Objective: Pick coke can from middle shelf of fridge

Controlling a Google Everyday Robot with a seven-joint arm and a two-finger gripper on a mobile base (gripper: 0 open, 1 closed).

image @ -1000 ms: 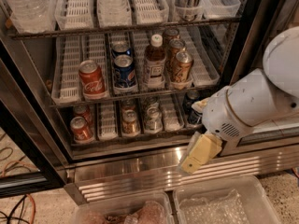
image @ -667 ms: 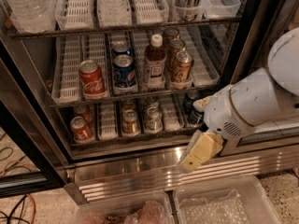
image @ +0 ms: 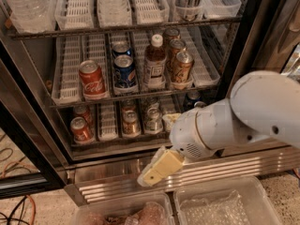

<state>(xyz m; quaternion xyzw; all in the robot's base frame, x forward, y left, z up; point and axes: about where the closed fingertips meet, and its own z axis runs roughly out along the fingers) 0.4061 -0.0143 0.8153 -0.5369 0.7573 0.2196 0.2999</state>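
Observation:
The coke can point(image: 92, 80), red with white script and a silver top, stands upright at the front left of the middle shelf point(image: 140, 96) of the open fridge point(image: 29, 139). My gripper point(image: 155, 170) hangs below and to the right of the can, in front of the fridge's stainless slatted base point(image: 243, 167), well apart from the can. It holds nothing that I can see. My white arm point(image: 234, 121) hides the right part of the lower shelf.
On the middle shelf a blue Pepsi can point(image: 124, 72), a brown bottle point(image: 154, 62) and gold-brown cans point(image: 181, 67) stand right of the coke can. Red cans point(image: 80, 128) and others sit on the lower shelf. Two clear plastic bins point(image: 225, 205) lie below.
My arm and gripper have moved left and slightly down along the fridge base, closer to the space under the coke can. The cans have not moved.

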